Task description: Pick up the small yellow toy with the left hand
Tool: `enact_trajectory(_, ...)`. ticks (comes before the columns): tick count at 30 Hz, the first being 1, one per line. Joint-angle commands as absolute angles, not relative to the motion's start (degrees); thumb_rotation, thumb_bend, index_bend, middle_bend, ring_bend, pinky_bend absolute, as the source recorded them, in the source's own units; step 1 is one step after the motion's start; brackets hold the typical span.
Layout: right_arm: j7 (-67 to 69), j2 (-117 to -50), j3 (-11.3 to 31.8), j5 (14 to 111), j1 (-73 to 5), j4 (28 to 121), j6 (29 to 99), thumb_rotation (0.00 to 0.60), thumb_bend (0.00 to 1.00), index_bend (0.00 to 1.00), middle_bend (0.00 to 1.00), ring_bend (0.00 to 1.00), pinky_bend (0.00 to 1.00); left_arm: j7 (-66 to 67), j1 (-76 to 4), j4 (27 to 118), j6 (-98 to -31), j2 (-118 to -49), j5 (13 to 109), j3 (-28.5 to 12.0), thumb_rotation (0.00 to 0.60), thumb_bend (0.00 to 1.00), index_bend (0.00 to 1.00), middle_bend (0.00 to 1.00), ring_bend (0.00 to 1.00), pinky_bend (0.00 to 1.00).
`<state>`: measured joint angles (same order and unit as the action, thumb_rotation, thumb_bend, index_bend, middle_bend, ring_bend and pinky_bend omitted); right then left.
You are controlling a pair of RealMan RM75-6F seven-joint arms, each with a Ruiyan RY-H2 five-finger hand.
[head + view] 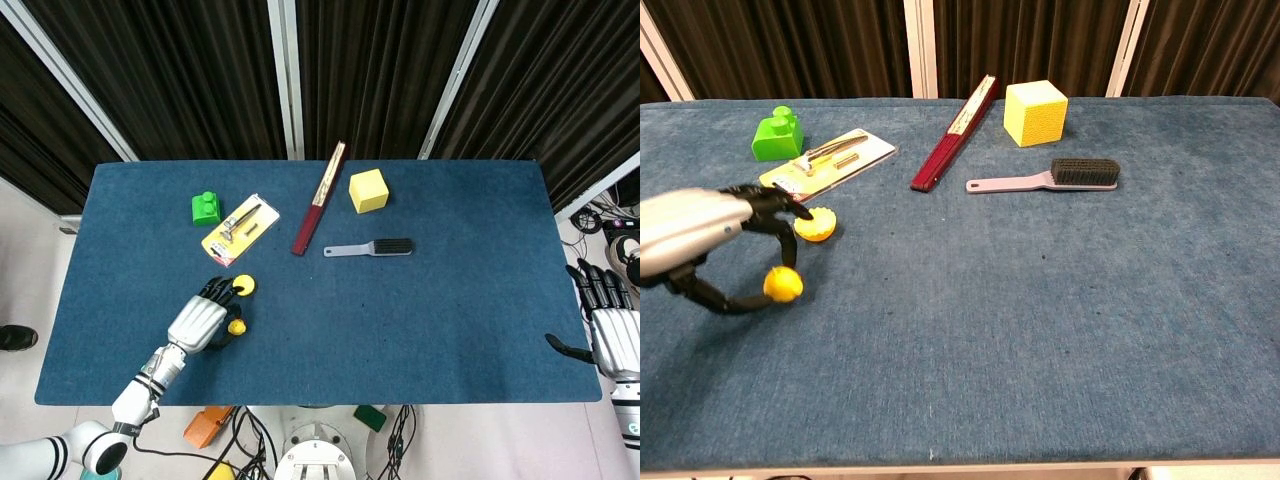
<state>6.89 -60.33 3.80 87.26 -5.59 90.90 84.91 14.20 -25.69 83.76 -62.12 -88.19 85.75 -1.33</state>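
Observation:
The small yellow toy (783, 284) (236, 326) is pinched between the thumb and fingers of my left hand (695, 238) (203, 320) at the table's front left. In the chest view the toy looks lifted slightly off the blue cloth, with the thumb curling in under it from the left and the dark fingers (780, 203) coming down from above. My right hand (610, 325) hangs off the table's right edge with its fingers apart, holding nothing.
A yellow round cap-like piece (816, 226) lies just beyond the left hand. Further back are a carded tool pack (830, 163), a green block (777, 135), a dark red folded fan (955, 131), a yellow cube (1035, 112) and a grey brush (1052, 177).

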Motion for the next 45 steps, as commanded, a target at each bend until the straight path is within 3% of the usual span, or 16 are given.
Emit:
enact_trajectory(1,6.85,-60.35,3.81,87.25,-5.57,90.91,84.91,0.6,0.22,0.0,0.0,0.0,0.02,13.5,-26.13,84.72,-63.41,-87.24,85.42,-2.89,0.6,0.42,0.52,0.13,0.02,0.0)
enact_trajectory(17,7.17,-60.55,3.84,86.73,-5.38,90.59,84.65,0.6,0.22,0.0,0.0,0.0,0.02,17.13,-33.58,80.99,-56.27,-90.84,74.03,-10.54,0.6,0.38,0.52,0.13,0.02,0.0)
enact_trajectory(45,8.36,-60.93,3.85,86.72,-5.03,89.49,84.73,0.6,0.22,0.0,0.0,0.0,0.02,22.01,-35.45,82.07,-56.2,-90.26,67.68,-8.58,0.6,0.35,0.33,0.12,0.02,0.0)
